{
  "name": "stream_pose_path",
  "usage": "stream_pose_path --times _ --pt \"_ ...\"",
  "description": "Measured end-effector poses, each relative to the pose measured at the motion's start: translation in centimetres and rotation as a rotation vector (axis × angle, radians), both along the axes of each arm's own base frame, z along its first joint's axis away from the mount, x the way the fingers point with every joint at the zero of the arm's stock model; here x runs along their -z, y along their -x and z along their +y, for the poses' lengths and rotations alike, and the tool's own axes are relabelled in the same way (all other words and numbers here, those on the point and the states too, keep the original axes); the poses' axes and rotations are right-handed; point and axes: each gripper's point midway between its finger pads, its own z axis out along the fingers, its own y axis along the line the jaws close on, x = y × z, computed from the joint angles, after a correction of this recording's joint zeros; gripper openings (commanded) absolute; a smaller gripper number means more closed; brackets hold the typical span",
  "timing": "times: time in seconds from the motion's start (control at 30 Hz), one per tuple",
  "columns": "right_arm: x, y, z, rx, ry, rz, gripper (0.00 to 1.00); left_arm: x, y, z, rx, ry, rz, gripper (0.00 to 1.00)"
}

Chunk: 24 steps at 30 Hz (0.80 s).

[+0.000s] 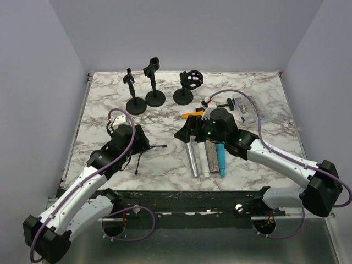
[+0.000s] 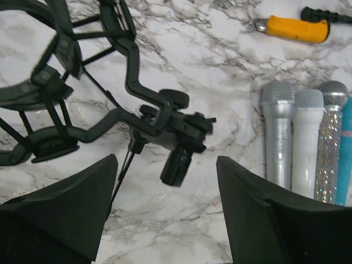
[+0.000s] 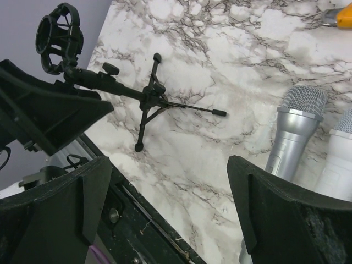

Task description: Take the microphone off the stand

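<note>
A small black tripod stand [image 1: 144, 149] with an empty shock mount [image 2: 38, 93] stands upright on the marble table; no microphone sits in it. My left gripper [image 1: 141, 141] is open and empty just above it, and the stand's clamp joint [image 2: 165, 124] lies just beyond the gap of the open left gripper [image 2: 166, 165]. Several microphones lie side by side: silver [image 1: 192, 157], white [image 2: 308, 143], glitter [image 2: 330, 143] and teal [image 1: 221, 159]. My right gripper [image 1: 184, 131] is open and empty over bare table left of the silver microphone [image 3: 294, 129]; the open right gripper [image 3: 169, 165] faces the stand [image 3: 148, 93].
Three empty round-base stands stand at the back: left [image 1: 135, 93], middle [image 1: 154, 82] and one with a shock mount [image 1: 188, 85]. An orange-handled tool [image 1: 192, 115] and a clear bag [image 1: 245, 107] lie behind my right arm. The table's black front rail [image 3: 143, 220] is close to my right gripper.
</note>
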Motion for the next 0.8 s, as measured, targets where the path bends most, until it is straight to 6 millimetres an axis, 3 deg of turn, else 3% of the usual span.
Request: stream_pose_path --times 0.27,0.47,0.57,0.8 --pt "-1.0 0.4 -2.1 0.042 0.015 -0.044 0.95 1.0 -3.3 1.9 -0.174 -0.090 -0.033 0.62" --pt "-1.0 0.3 -3.1 0.072 0.035 -0.071 0.95 1.2 -5.1 2.3 -0.241 -0.117 -0.065 0.33" --pt "-0.5 0.2 -3.3 0.078 0.051 -0.074 0.95 1.0 -6.0 2.6 -0.277 -0.121 -0.091 0.26" --pt "-0.3 0.1 -3.6 0.077 0.074 -0.088 0.95 0.2 -8.2 5.4 -0.415 -0.151 -0.154 0.06"
